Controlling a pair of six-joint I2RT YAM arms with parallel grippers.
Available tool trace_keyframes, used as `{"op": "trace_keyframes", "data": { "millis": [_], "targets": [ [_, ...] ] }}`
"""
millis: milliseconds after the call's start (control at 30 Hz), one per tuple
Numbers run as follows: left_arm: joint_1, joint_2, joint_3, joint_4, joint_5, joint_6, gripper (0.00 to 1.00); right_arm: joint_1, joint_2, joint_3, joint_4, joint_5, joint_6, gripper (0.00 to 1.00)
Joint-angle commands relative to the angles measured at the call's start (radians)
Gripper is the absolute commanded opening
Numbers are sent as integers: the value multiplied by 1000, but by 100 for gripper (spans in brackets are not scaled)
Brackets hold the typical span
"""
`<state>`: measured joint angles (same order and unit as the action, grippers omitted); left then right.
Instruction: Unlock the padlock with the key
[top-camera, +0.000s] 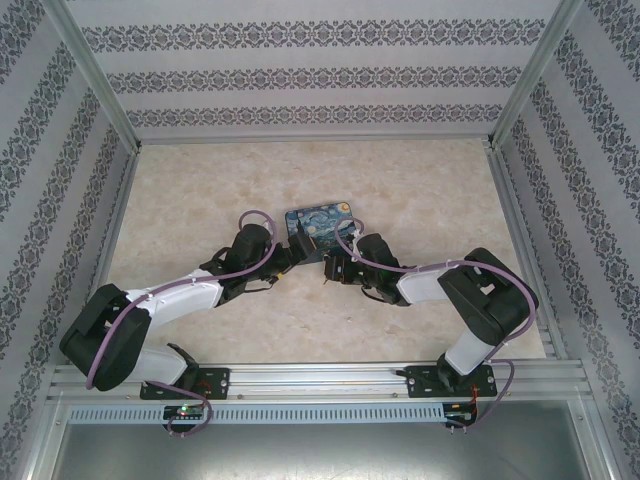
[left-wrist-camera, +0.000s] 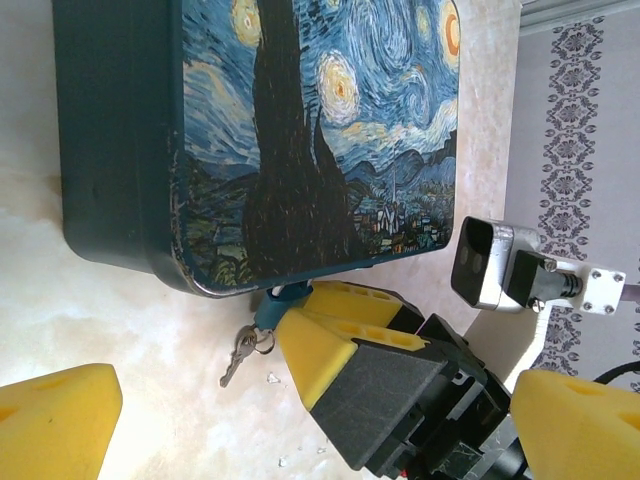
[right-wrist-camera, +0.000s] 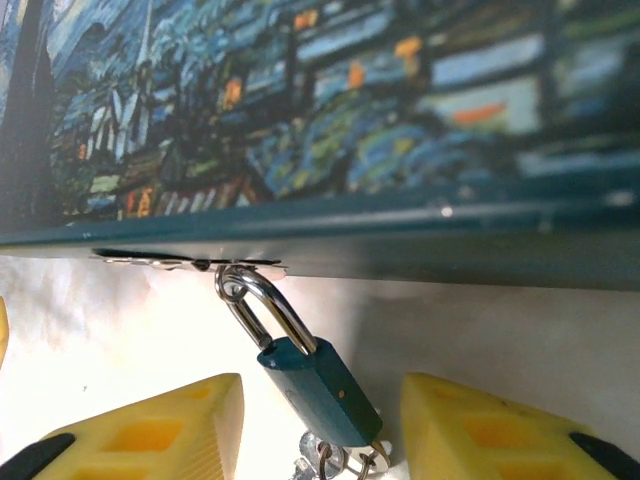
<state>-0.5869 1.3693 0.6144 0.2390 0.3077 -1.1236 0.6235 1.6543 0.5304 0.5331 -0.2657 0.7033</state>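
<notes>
The jaws of your right gripper (top-camera: 327, 267) stand part-spread astride the padlock (right-wrist-camera: 318, 385) hanging off the Starry Night box (right-wrist-camera: 350, 100) hasp (right-wrist-camera: 180, 263), left gripper (top-camera: 287, 262) jaws wide; an off-centre close may swing it and dislodge the key (left-wrist-camera: 238, 357) beneath.

The box (top-camera: 318, 228) lies on the tabletop (top-camera: 430, 200) about midway between its left and right edges, one corner turned toward the near edge. The padlock (right-wrist-camera: 316, 386) hangs from a hasp on the box's near side and rests on the tabletop beside it. The key (left-wrist-camera: 236, 357) lies at the padlock's outer end. The right gripper (left-wrist-camera: 312, 315) has a finger on each side of the padlock, apart from it. The left gripper (top-camera: 290, 258) sits just left, fingers spread wide.
</notes>
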Motion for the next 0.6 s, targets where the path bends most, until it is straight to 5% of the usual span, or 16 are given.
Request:
{"op": "trace_keyframes", "data": {
  "millis": [0,300,567],
  "targets": [
    [13,2,7,-8,9,25,100,-4,17,13,19,-24,-5,40],
    [20,4,-2,-1,16,28,100,-7,9,6,12,-11,1,13],
    [33,-8,63,-137,-31,129,100,-24,-37,-19,-8,4,44,1]
  ]
}}
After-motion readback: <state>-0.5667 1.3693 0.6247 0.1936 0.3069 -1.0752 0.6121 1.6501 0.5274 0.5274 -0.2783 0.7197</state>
